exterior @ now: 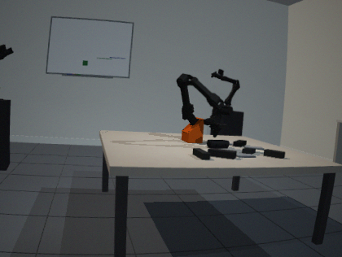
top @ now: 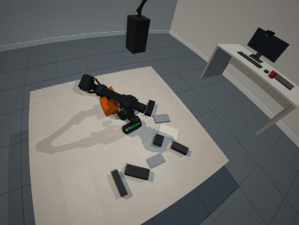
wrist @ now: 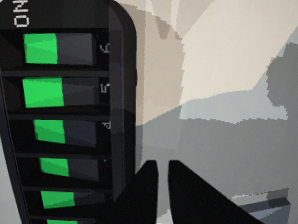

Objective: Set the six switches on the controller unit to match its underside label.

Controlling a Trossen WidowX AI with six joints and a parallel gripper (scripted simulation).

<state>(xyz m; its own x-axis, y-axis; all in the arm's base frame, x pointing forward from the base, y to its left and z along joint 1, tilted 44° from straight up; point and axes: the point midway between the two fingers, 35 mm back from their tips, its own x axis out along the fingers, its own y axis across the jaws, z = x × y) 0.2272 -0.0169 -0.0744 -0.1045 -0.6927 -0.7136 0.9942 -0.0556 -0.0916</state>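
Dark grey and rounded at both ends, the controller lay flat on the pale bench, just at 5 o'clock of the orange block near the arm's base. Its row of 6 switches faced up — in the wrist view each one showed its green end on the side marked ON, with the numerals 6, 5 and 4 readable beside the top 3; the lower numerals were too blurred to read.

The gripper hung above the bench right beside the controller, at its 3 o'clock in the wrist view, fingers drawn nearly together with only a thin slit between them and nothing held. Whether the fingertips touched the bench could not be told from any view.

From the side, the arm arched up from the orange block and bent down so that the gripper pointed straight at the bench just above the controller.

Other parts lay scattered from 1 to 6 o'clock of the controller: a black block close to the wrist, 2 grey plates, a cream plate, and several dark modules farther out — all apart from the controller. A white desk with a monitor stood off at 2 o'clock.
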